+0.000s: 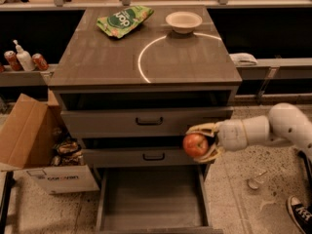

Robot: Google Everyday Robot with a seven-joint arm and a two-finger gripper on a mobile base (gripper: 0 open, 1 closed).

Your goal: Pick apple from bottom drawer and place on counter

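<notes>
My gripper [201, 141] reaches in from the right on a white arm and is shut on the red apple [195, 145]. It holds the apple in the air in front of the right end of the middle drawer, above the right wall of the open bottom drawer [152, 196]. The bottom drawer's grey floor is bare. The counter [102, 57] with its white arc line lies above and behind the gripper.
A green chip bag [124, 20] and a white bowl [183, 21] sit at the counter's far edge. An open cardboard box [34, 147] stands on the floor left of the cabinet. Cans and a bottle [22, 58] sit on the left shelf. A shoe [300, 212] is at bottom right.
</notes>
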